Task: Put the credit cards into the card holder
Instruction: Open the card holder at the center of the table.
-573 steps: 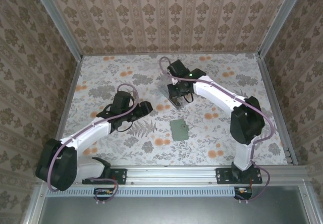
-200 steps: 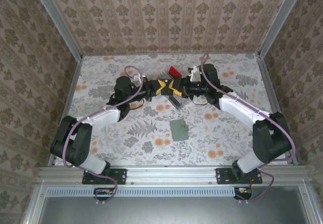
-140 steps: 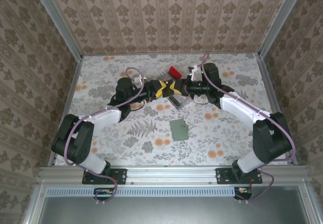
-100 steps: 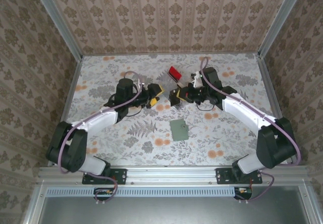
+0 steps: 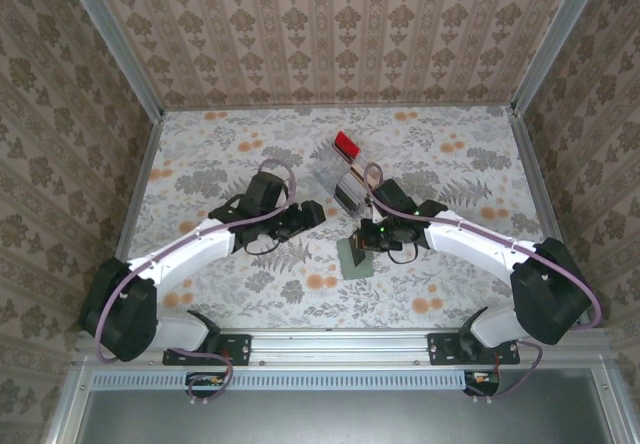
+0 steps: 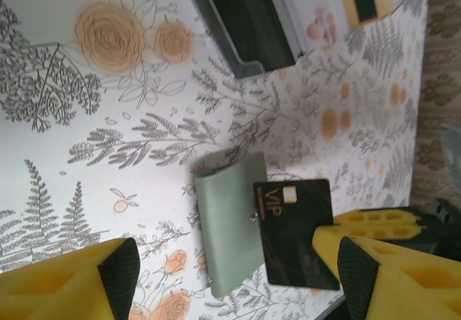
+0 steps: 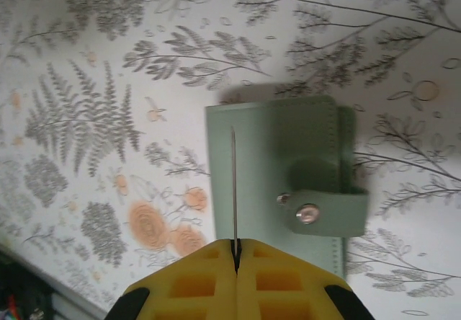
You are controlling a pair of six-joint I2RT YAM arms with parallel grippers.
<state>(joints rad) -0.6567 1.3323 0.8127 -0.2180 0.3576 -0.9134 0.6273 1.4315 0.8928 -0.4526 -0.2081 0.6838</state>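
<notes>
The card holder (image 7: 281,154), a sage green wallet, lies closed on the table with its snap strap unfastened. It also appears as the card holder (image 5: 353,261) and the card holder (image 6: 229,226). My right gripper (image 7: 235,251) is shut on a dark credit card (image 7: 233,183), held edge-on just above the wallet. In the left wrist view the credit card (image 6: 292,233) reads "VIP". My right gripper (image 5: 363,238) hovers over the wallet. My left gripper (image 5: 312,213) stands open and empty to the wallet's left, as does my left gripper (image 6: 238,277).
A clear tray (image 5: 335,164) with a red end piece (image 5: 346,144) sits behind the wallet and holds more dark cards (image 5: 348,192). The tray (image 6: 248,64) is at the top of the left wrist view. Patterned walls close in the floral table.
The grippers had met by the tray with the card between them. My left gripper opened and drew back left. My right gripper shut on the card and carried it down over the wallet.
</notes>
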